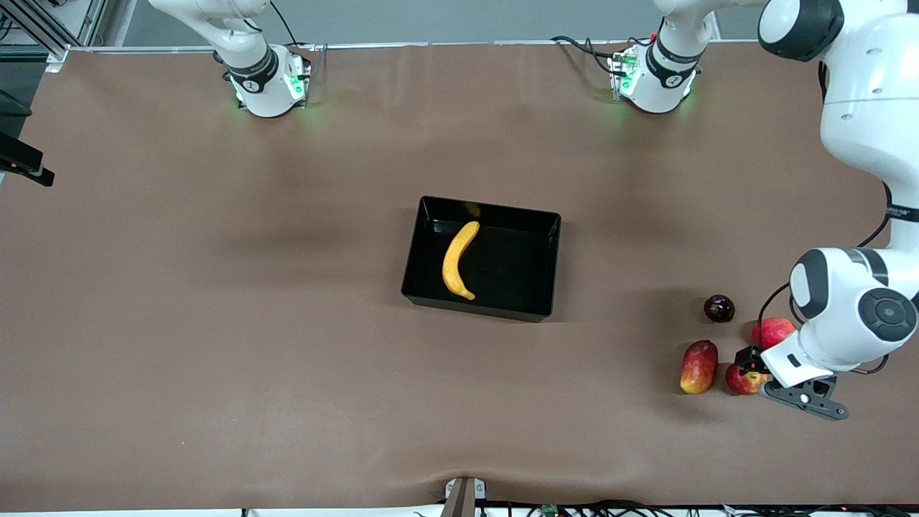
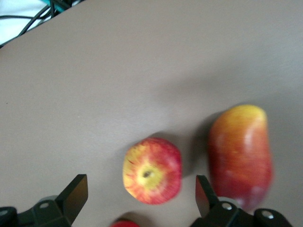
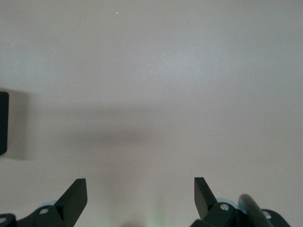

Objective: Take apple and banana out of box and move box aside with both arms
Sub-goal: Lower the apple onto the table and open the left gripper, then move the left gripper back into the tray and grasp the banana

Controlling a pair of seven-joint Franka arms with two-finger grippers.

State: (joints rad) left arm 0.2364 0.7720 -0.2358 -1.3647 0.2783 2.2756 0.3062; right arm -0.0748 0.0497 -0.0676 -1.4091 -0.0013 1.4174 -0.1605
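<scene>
Left gripper (image 2: 139, 198): wide, above the apple (image 2: 152, 170) on the surface
Right gripper (image 3: 140, 198): wide, waiting
Banana (image 1: 459, 260): in the box (image 1: 535, 309)
Tip: lift straight up, don't nudge the mango (image 2: 240, 156)

You've got a brown tabletop (image 1: 215, 345) with soft wrinkles, a grey wall strip (image 1: 467, 21) along the robots' edge, cables (image 1: 610, 508) bundled at the edge nearest the front camera, even lighting.

Banana (image 1: 459, 260) inside black box (image 1: 549, 258)
</scene>
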